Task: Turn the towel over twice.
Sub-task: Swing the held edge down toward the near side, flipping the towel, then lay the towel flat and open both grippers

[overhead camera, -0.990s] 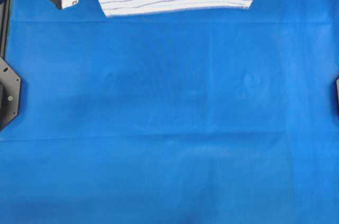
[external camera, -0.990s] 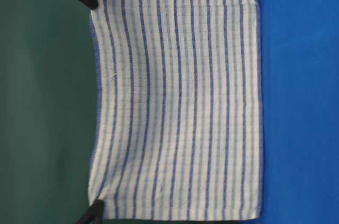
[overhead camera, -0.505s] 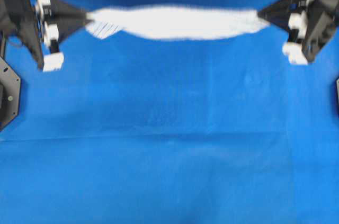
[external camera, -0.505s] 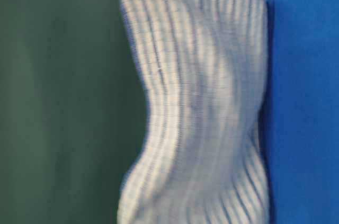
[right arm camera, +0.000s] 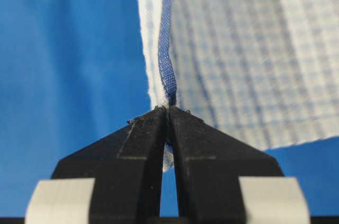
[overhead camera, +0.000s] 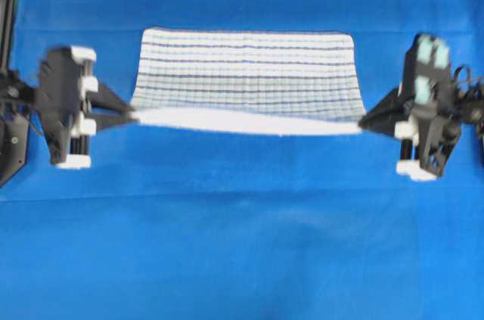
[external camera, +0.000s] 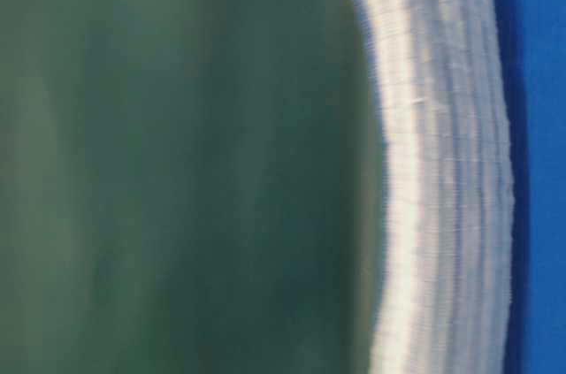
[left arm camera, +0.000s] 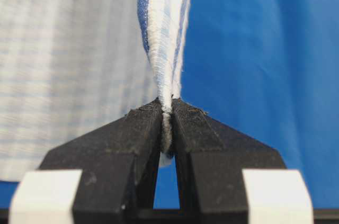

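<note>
The towel (overhead camera: 246, 74), white with thin blue stripes, lies partly on the blue cloth, its far part flat and its near edge lifted and stretched between both grippers. My left gripper (overhead camera: 133, 115) is shut on the towel's near-left corner (left arm camera: 165, 75). My right gripper (overhead camera: 362, 124) is shut on the near-right corner (right arm camera: 159, 65). In both wrist views the black jaws pinch the bunched hem tight. The table-level view shows the towel (external camera: 442, 171) blurred, low over the table.
A plain blue cloth (overhead camera: 242, 244) covers the table, with wide free room in front of the towel. A dark bracket (overhead camera: 11, 146) sits at the left edge. A green wall (external camera: 177, 162) stands behind.
Both grippers have swept the towel's held edge forward and down from the far side. The towel went from hanging upright to lying partly on the cloth.
</note>
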Controlling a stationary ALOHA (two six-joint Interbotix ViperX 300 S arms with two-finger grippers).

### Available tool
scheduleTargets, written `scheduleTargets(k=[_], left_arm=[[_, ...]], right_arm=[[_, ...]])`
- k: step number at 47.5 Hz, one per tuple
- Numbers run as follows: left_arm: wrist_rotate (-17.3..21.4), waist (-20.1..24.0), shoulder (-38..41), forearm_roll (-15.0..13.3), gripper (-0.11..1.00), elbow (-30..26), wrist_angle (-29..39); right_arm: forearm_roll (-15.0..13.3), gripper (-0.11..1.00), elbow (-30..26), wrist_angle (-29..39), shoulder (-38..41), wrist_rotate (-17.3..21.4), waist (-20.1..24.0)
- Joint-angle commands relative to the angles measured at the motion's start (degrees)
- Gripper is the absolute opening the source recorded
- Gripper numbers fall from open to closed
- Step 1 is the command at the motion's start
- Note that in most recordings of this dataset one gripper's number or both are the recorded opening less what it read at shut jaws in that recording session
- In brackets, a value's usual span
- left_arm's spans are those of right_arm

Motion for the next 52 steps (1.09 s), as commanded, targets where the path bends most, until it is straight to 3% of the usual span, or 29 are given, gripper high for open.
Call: scheduleTargets(k=[1, 12, 33, 42, 44, 52], left_arm=[[-1.58, -2.55, 3.6, -0.09, 0.04, -1.58, -0.26], [-6.77, -6.77, 12.04, 0.0, 0.04, -4.13, -0.18], [-7.29, -8.53, 13.97, 0.0, 0.05, -5.45, -0.18], [-7.29, -8.53, 13.97, -0.09, 0.19, -5.98, -0.26], [-7.38, -8.61, 13.97, -0.09, 0.29, -6.24, -0.18], [-7.56, -9.4, 13.18, -0.09, 0.68, -7.38, 0.18]], right_arm=[[0.09, 0.06, -0.53, -1.32, 1.41, 1.32, 1.93], [0.09, 0.06, -0.26, -4.31, 5.54, 2.9, 5.27], [0.09, 0.06, -0.18, -4.83, 8.88, 3.25, 5.63], [0.09, 0.07, -0.18, -4.75, 8.88, 3.25, 5.63], [0.0, 0.11, -0.18, -4.66, 9.05, 3.25, 5.63], [-0.26, 0.58, -0.26, -4.22, 8.61, 2.64, 5.63]])
